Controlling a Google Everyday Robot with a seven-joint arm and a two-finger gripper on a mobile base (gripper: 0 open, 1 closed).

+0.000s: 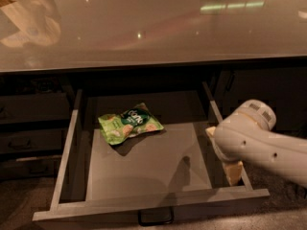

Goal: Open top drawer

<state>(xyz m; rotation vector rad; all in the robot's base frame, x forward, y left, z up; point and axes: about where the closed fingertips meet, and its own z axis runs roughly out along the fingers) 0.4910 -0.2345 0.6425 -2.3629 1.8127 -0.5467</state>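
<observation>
Upper left, a pale reflection (29,18) is seen on the glossy pale grey counter (153,32). Beneath the counter's left end, shallow dark drawer fronts (29,143) are noted, closed and stacked.

The wide pale grey top drawer (64,162) is found pulled well out from under the counter's edge, its pale grey floor and sides exposed. A small dark loop handle (156,218) is seen at the centre of its front, at the lower margin of the view. A green snack packet (129,123) is recorded lying flat on the drawer floor, towards the back and left of centre, apart from every wall.

At the right, the white jointed robot arm (259,143) is seen reaching in over the drawer's right wall, and part of that wall is hidden by it. The tan gripper (232,171) is located at that right wall, largely covered by the arm; it is released. Dark cabinet fronts (283,95) are noted behind the arm.
</observation>
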